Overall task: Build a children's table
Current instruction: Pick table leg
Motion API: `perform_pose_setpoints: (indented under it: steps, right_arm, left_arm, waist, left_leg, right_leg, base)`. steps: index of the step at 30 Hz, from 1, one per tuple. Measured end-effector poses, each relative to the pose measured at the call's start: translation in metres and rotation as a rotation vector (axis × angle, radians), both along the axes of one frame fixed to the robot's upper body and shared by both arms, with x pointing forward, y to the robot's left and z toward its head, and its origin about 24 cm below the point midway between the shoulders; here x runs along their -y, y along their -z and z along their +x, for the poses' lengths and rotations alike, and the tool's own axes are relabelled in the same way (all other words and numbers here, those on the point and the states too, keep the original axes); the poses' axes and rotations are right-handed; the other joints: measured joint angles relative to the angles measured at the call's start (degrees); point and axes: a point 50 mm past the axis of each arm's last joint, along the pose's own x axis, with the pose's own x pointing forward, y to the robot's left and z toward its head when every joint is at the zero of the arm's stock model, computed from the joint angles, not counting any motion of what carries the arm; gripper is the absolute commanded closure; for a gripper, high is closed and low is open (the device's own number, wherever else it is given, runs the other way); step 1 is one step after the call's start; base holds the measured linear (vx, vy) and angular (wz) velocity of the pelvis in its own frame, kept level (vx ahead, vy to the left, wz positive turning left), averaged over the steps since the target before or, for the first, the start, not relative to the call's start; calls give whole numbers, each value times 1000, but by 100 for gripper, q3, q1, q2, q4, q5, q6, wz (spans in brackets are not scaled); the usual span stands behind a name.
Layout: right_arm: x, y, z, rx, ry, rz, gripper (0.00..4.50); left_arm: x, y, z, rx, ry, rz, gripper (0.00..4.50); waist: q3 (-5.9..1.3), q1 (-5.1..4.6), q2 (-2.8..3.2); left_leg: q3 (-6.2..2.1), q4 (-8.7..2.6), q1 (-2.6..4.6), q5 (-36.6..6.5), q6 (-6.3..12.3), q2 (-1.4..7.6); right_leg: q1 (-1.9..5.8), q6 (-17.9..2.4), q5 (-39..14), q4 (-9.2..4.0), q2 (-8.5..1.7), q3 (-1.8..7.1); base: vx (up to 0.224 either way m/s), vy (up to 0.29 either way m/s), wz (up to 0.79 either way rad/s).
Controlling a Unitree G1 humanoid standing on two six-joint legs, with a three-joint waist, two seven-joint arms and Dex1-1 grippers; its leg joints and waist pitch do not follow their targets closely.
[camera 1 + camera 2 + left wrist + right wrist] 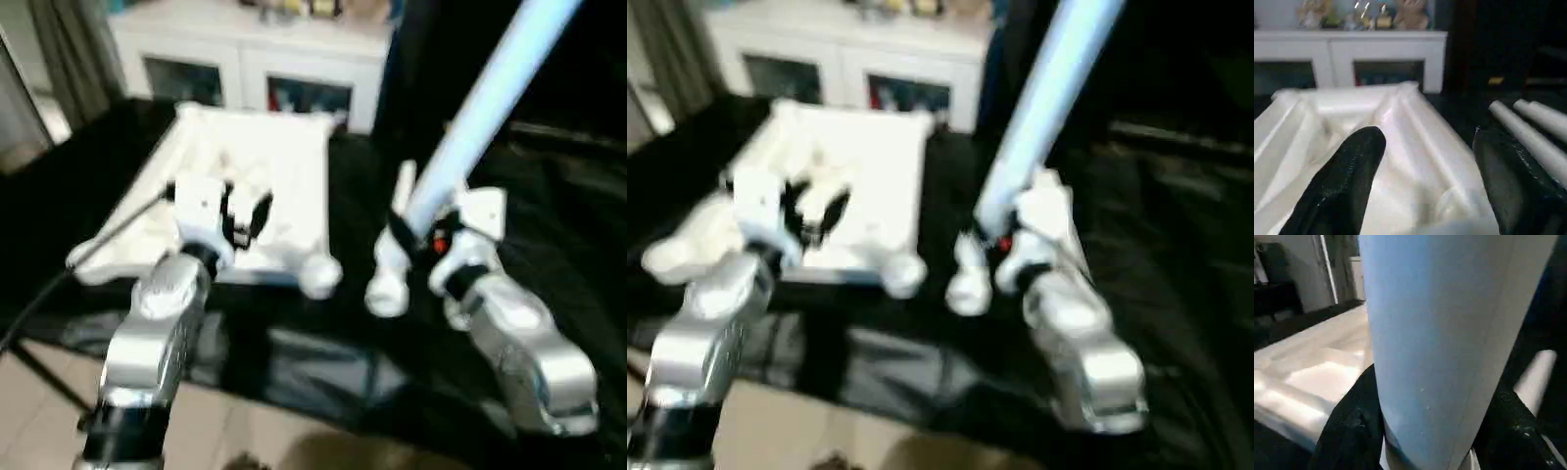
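The right gripper (423, 235), right of centre in the head views, has its jaws clamped on a long white leg (490, 98). The leg rises from the jaws at a slant toward the upper right corner of the frame. In the right wrist view the two black fingers (1352, 426) press against either side of the leg (1449, 333), which stands broad between them.

The left gripper (245, 217), left of centre, has its jaws wide apart and holds nothing. It hovers over the near part of the table top (284, 166). In the left wrist view the two fingers (1347, 181) stand well apart, with the ribbed white underside of the top (1415, 147) showing between them.

The table top lies upside down on the black-covered bench (568, 196), in the upper left half of the head views, with a round corner socket (320, 275) at its near right corner. Two more white legs (392, 255) lie on the bench to the right of the top, near the right gripper; their ends also show at the right of the left wrist view (1533, 132).

A white cabinet (255, 59) with glass-fronted doors stands behind the bench along the top of the frame, with small ornaments (1366, 14) on it.
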Motion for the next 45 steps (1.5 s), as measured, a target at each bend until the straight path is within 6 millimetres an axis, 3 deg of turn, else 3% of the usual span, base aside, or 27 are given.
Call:
perform_pose_setpoints:
  steps: [1,2,3,5,7,8,9,10,11,13,17,18,19,20,21,24,27,31,33,34,36,37,38,39,41,43,45]
  right_arm:
    - [1,4,-2,-14,5,5,259]
    - [-3,6,-2,-26,6,32,259]
    - [-7,5,-2,-27,2,54,259]
    - [-7,4,-2,-25,2,65,259]
    - [-3,2,-1,-15,15,63,259]
    - [1,1,-1,-11,31,59,259]
    - [6,4,-2,-21,52,59,259]
    - [9,5,-1,-27,71,58,259]
    - [10,6,-1,-29,77,64,259]
    - [6,7,-1,-35,73,73,259]
    - [3,4,-1,-26,64,87,259]
    - [3,4,-1,-23,65,88,259]
    - [3,3,-2,-19,67,89,259]
    - [6,2,-1,-16,77,87,259]
    - [9,5,-2,-26,94,86,259]
    - [21,7,-3,-33,154,84,259]
    - [22,7,-3,-30,160,62,259]
    - [18,7,-3,-31,157,65,259]
    - [11,5,-2,-25,137,84,259]
    - [9,4,-2,-22,128,87,259]
    - [9,3,-2,-17,123,85,259]
    - [10,3,-3,-18,124,82,259]
    - [12,1,-3,-10,126,76,259]
    - [14,1,-3,-8,135,74,259]
    - [21,1,-4,-8,162,71,259]
    - [16,2,-4,-15,154,80,259]
    - [5,-1,-3,-6,111,91,259]
  left_arm:
    - [1,2,-1,-10,1,-1,113]
    - [-4,5,-2,-19,-16,3,113]
    - [-6,4,-2,-19,-32,3,113]
    - [-12,0,0,0,-70,-4,113]
    - [-11,-7,1,26,-68,-5,113]
    - [-7,-8,1,27,-63,-9,113]
    - [0,-7,2,28,-41,7,113]
    - [5,-8,1,34,-27,37,113]
    - [4,-8,2,43,-33,76,113]
    - [1,-10,3,53,-53,108,113]
    - [-2,-11,3,55,-84,54,113]
    - [-3,-12,3,55,-87,40,113]
    - [-3,-12,3,54,-91,33,113]
    - [-2,-12,4,53,-95,27,113]
    - [1,-12,4,50,-90,15,113]
    - [5,-16,6,64,-75,-27,113]
    - [-1,-18,7,72,-96,-30,113]
    - [-2,-18,6,72,-96,-34,113]
    - [-7,-16,5,66,-111,-29,113]
    - [-9,-16,5,65,-115,-26,113]
    - [-10,-15,5,64,-120,-28,113]
    - [-11,-14,4,61,-121,-29,113]
    - [-10,-15,4,63,-120,-30,113]
    - [-8,-15,4,65,-111,-31,113]
    - [-1,-19,4,83,-79,-34,113]
    - [-7,-17,4,73,-98,-26,113]
    - [-18,-14,3,62,-133,-17,113]
  waist:
    - [4,-58,-3]
    - [1,-115,-42]
    - [15,-151,-9]
    - [-58,-212,-122]
    - [-151,-198,-315]
    - [-166,-170,-348]
    - [-143,-53,-273]
    - [-121,53,-192]
    - [-116,65,-70]
    - [-114,-53,7]
    - [-166,16,15]
    - [-182,27,-13]
    - [-218,32,-80]
    - [-212,68,-64]
    - [-210,119,-69]
    - [-209,186,-65]
    - [-192,190,-48]
    - [-112,67,70]
    - [-26,35,129]
    - [-4,91,114]
    - [26,209,-43]
    - [51,278,-119]
    - [47,390,-77]
    - [25,434,-43]
    - [-62,445,74]
    - [-83,352,33]
    - [-104,333,-18]
  left_leg:
    - [79,-28,31,12,93,-35]
    - [187,-134,79,42,212,-115]
    - [279,-232,107,75,290,-181]
    - [458,-468,170,191,464,-371]
    - [637,-632,151,295,526,-634]
    - [717,-660,120,314,531,-752]
    - [592,-498,90,257,426,-760]
    - [214,-280,50,180,297,-712]
    - [-7,-263,43,57,102,-482]
    - [-33,-275,9,94,94,-381]
    - [-138,-421,-135,277,151,-285]
    - [-145,-484,-169,369,158,-280]
    - [-135,-510,-217,423,136,-282]
    - [-107,-534,-274,485,132,-257]
    - [-57,-611,-302,545,167,-262]
    - [36,-873,-203,631,-22,-211]
    - [102,-916,-107,683,-120,-116]
    - [-203,-905,-190,640,-70,-136]
    - [-133,-917,-40,614,-90,-30]
    - [-30,-932,15,614,-89,-26]
    - [273,-921,205,604,-80,-42]
    - [388,-754,255,403,-129,-22]
    - [252,-412,234,140,23,-41]
    - [151,-282,265,112,70,-86]
    - [160,-673,412,218,-73,-74]
    - [190,-797,479,220,-49,-94]
    - [368,-825,618,102,-84,-75]
  right_leg:
    - [16,49,-28,-53,-2,77]
    - [-43,76,-284,-42,136,409]
    - [-192,-52,-500,228,234,685]
    - [-406,-121,-549,734,559,988]
    - [-416,-126,-508,493,760,1092]
    - [-408,-214,-380,449,748,1290]
    - [-405,-216,-337,391,713,1333]
    - [-400,-196,-302,385,711,1337]
    - [-373,-175,-281,367,702,1207]
    - [-357,-179,-280,271,892,1341]
    - [-423,-120,-487,807,966,1600]
    - [-416,-150,-493,729,940,1646]
    - [-366,-159,-524,474,902,1728]
    - [-376,109,-536,408,885,1734]
    - [-406,105,-499,417,884,1732]
    - [-455,49,-457,379,894,1718]
    - [-424,36,-448,363,904,1682]
    - [-41,31,-503,68,682,991]
    - [79,11,-777,138,773,1041]
    - [94,-92,-924,363,792,1153]
    - [174,-9,-933,531,783,1489]
    - [186,12,-932,515,758,1538]
    - [268,14,-931,483,768,1590]
    - [282,20,-931,426,783,1592]
    - [279,41,-890,271,895,1593]
    - [215,-147,-903,216,918,1625]
    - [-104,-230,-940,637,850,1598]
  base:
    - [-16,244,49]
    - [-17,245,35]
    - [-17,245,35]
    - [-1,204,6]
    - [-1,169,-2]
    - [-13,133,8]
    - [-13,133,8]
    - [-7,139,-17]
    - [-19,137,-25]
    - [-19,121,-7]
    - [-21,8,10]
    - [-42,-81,4]
    - [-70,-128,2]
    - [-83,-155,-10]
    - [-83,-155,-10]
    - [-88,-148,-5]
    - [-79,-62,-4]
    - [-43,29,33]
    - [5,14,38]
    - [21,-20,24]
    - [44,-58,21]
    - [79,-65,15]
    - [151,-1,-3]
    - [151,-1,-3]
    - [114,31,11]
    - [107,37,11]
    - [157,24,-28]
